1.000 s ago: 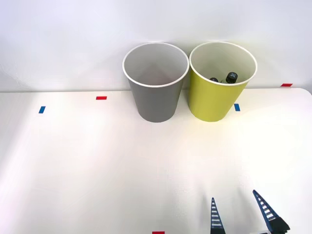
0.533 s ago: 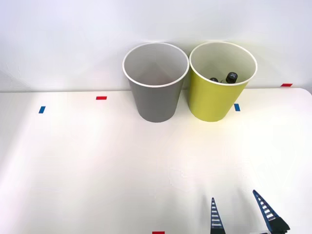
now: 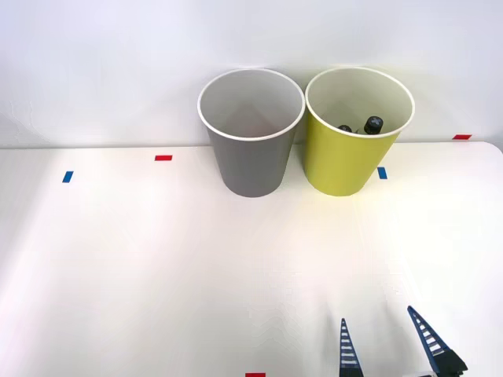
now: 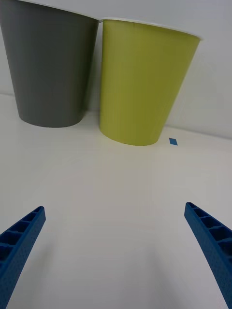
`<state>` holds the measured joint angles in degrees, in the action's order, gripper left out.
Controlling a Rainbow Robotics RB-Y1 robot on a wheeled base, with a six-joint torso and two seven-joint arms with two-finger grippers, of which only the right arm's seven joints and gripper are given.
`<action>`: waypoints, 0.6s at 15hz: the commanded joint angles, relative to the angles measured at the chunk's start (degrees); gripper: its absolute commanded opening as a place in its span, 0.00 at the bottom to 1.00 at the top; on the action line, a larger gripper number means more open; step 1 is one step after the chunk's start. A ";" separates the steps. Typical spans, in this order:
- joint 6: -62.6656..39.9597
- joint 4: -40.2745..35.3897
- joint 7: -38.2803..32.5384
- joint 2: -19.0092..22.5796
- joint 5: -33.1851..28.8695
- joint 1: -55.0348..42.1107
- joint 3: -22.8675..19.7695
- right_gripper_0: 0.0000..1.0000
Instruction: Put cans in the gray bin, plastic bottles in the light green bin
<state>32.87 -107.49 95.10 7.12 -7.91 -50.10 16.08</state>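
**Bins upright, gripper spread and empty**

Front view: the gray bin (image 3: pixel 251 133) and light green bin (image 3: pixel 358 132) stand upright, side by side at the table's (image 3: pixel 157 267) far edge. 2 plastic bottles (image 3: pixel 368 126) stand in the green one, caps up. The right gripper (image 3: pixel 388 342) hovers near, fingers wide apart.

Right wrist view: both bins (image 4: pixel 50 67) (image 4: pixel 143 79) stand ahead of the spread fingers (image 4: pixel 208 241), holding nothing.

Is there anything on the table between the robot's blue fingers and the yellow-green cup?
No. Bare white table separates the open right gripper from the tall yellow-green bin, per the wrist view.

light: bright, even | glare: white table (image 3: pixel 157 259) washed out | shadows: soft, faint | focus: sharp
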 commanded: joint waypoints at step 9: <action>0.00 0.00 0.00 0.00 0.00 0.00 0.00 1.00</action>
<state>32.87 -107.49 95.10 7.12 -7.91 -50.10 16.08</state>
